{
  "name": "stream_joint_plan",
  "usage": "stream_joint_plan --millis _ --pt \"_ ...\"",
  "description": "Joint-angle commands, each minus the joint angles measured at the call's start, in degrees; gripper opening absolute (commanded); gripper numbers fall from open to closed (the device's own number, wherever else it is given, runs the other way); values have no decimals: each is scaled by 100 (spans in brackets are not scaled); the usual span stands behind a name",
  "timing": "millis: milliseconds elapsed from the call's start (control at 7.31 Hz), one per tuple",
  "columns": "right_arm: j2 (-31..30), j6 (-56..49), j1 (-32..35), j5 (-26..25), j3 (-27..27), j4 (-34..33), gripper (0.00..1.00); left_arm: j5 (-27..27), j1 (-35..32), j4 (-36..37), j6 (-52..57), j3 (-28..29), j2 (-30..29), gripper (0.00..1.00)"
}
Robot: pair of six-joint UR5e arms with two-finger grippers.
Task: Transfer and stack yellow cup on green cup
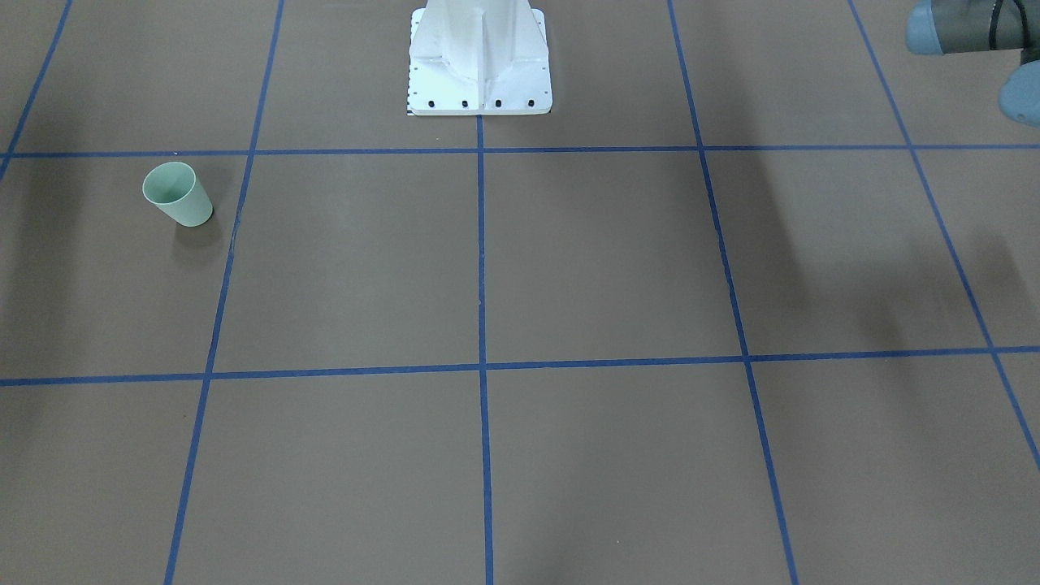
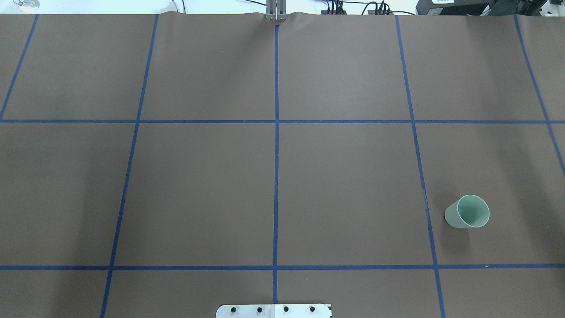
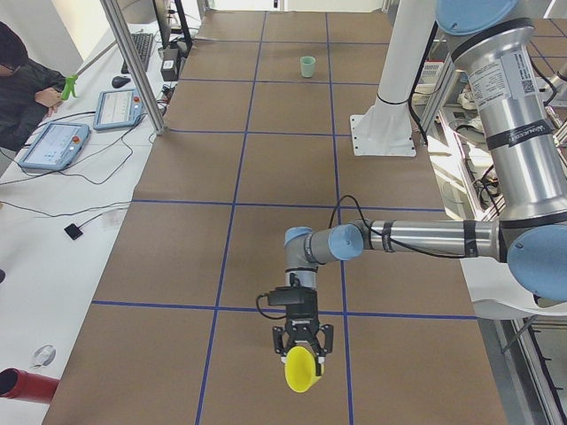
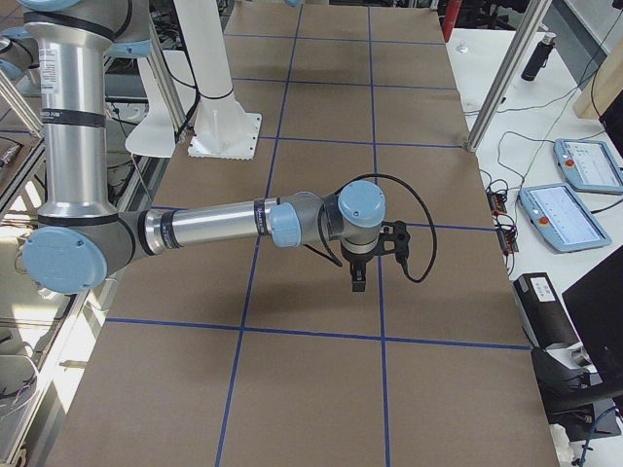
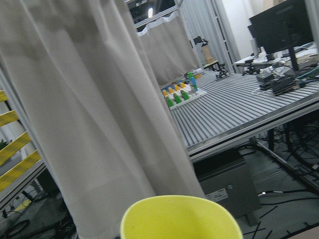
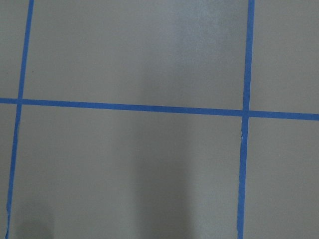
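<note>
Twice cannot tell grip: left pincer (image 3: 302,351) with tilted yellow cup (image 3: 300,372) at its tips, right pincer (image 4: 357,285) well apart from green cup (image 1: 179,195).

yellow cup (image 5: 179,219): I saw smooth, faintly glossy plastic
green cup (image 2: 468,212): was smooth matt plastic
table (image 2: 198,176): was matt, paper-like

The left arm (image 3: 425,237) and right arm (image 4: 204,226) are silver tubes with pale blue joint caps (a printed label (image 3: 496,84) on the left's upright), each wrist trailing a black cable (image 4: 428,222). The white flared base (image 1: 479,61) has four black screws (image 1: 465,104) along its foot.
</note>
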Motion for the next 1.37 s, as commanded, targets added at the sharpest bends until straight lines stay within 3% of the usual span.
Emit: stream_joint_plan --millis 0,274,410,547,684,958,1231 --pt "152 68 -16 -1 -103 -2 100 167 -740 -80 1850 48 -1358 6" --pt "205 426 -33 8 -78 15 100 106 -732 -586 2671 353 -2230 7" --pt "231 516 -42 17 -86 15 100 -69 -706 -1399 2875 660 -2417 6" --pt "232 525 -51 8 -86 24 100 -575 -706 -2078 3165 715 -2515 1" --pt "284 534 -77 0 -86 15 100 -1215 -697 -2702 3637 724 -2524 0" --pt "354 525 -77 -1 -95 7 100 -1974 -697 -3976 5017 1144 -2865 1" --pt "529 604 -479 -105 62 -2 100 -3018 -653 -5172 5075 1235 -3042 0"
